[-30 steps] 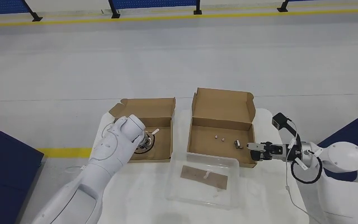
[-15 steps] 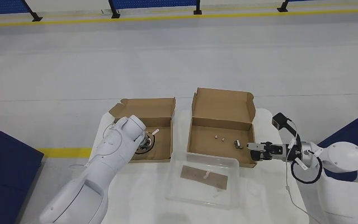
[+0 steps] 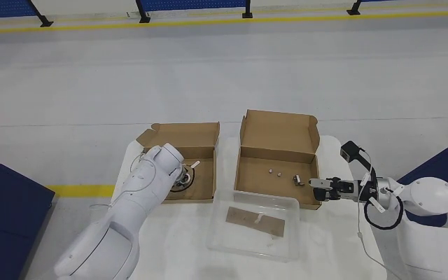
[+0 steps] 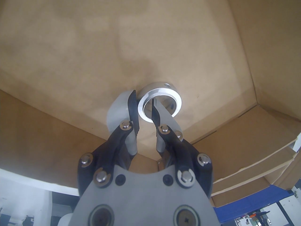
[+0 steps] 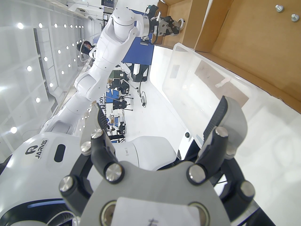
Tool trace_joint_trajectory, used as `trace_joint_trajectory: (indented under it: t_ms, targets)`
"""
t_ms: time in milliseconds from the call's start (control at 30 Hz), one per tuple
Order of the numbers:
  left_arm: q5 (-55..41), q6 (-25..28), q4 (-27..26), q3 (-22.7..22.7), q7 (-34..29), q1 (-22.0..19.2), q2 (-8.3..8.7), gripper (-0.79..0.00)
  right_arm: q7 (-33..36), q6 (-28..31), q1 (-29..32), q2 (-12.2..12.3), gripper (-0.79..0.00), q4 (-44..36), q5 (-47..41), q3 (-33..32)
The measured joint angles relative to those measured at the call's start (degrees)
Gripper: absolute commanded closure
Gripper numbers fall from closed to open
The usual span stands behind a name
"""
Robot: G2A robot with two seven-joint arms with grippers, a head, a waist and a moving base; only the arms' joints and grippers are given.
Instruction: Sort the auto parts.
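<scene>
Quick status on the parts sorting. The left gripper (image 4: 143, 112) is down inside the left box (image 3: 203, 178), which sits toward the far left corner of the table (image 3: 182, 231). Its fingers are nearly closed and straddle the wall of a metal ring (image 4: 160, 90), one finger inside the hole and one outside. It looks like it's no longer pinching that wall, and the ring is on the box floor, near the box's front wall. So I'd call this the drop-off step for the ring, with the release already done. The right box (image 3: 266, 183), at the far side of the table next to the left one, has two small studs (image 5: 278, 8) on its floor, plus another little metal piece (image 3: 297, 180) closer to its right wall. The right gripper (image 5: 160, 105) hangs just outside that wall, toward the table's right edge, spread wide open with nothing in it. The clear tray (image 3: 252, 197) along the near edge looks pretty much emptied. I can see a brown card (image 3: 255, 222) at the bottom and a small pale bit (image 5: 221, 83) on it, but I honestly can't tell if that's a part. My guess is the sort is almost finished: move clear of the ring, then check the tray for stragglers.
</scene>
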State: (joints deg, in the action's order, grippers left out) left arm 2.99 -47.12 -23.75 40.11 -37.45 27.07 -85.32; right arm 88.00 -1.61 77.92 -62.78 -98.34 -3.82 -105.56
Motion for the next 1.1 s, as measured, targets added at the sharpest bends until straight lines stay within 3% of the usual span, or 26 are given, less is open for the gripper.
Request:
trace_joint_trajectory:
  t_ms: [300,467,533,600,767,1100]
  targets:
    - [-0.3,0.4,-0.5,1.4,-0.1,-0.4,0.21,-0.237,0.0,0.0,0.0,0.0,-0.785,0.0,0.0,0.0]
    - [-0.3,-0.2,-2.8,2.8,0.1,-0.1,1.00,-0.379,0.0,0.0,0.0,0.0,-0.785,0.0,0.0,0.0]
    - [-0.6,-0.3,-4.0,3.9,0.2,0.0,1.59,-0.554,0.0,0.0,0.0,0.0,-0.785,0.0,0.0,0.0]
    - [-0.6,-0.4,-5.9,5.0,-0.1,0.3,2.34,-0.785,0.0,0.0,0.0,0.0,-0.785,0.0,0.0,0.0]
    - [1.9,-1.6,-11.5,5.5,-3.3,1.2,3.93,-0.785,0.0,0.0,0.0,0.0,-0.785,0.0,0.0,0.0]
    - [1.9,-1.6,-11.1,5.5,-3.1,1.2,3.91,-0.785,0.0,0.0,0.0,0.0,-0.785,0.0,0.0,0.0]
